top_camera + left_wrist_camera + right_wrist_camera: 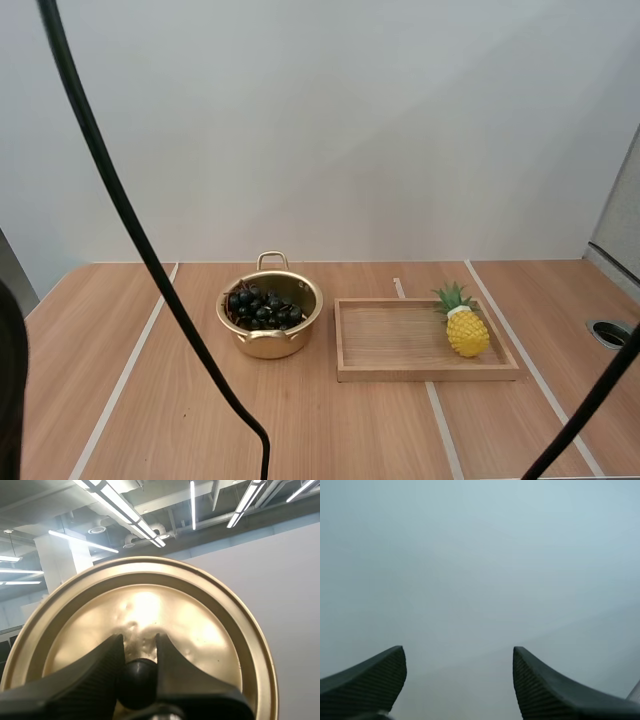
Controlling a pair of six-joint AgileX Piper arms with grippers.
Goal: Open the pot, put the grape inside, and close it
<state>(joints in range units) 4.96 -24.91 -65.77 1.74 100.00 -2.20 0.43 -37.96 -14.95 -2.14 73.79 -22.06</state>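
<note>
also, pineapple (466, 330) on tray (388, 350) (nr open pot (270, 343)).

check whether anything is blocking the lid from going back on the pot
Nothing visible does. The left pincer grips the lid by its knob; the pot stands open with the grapes inside, and the pineapple sits on the tray beside it, apart.

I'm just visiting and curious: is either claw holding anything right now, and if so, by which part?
The left claw pinches the golden lid by its black knob. The right claw is open and holds nothing.
</note>
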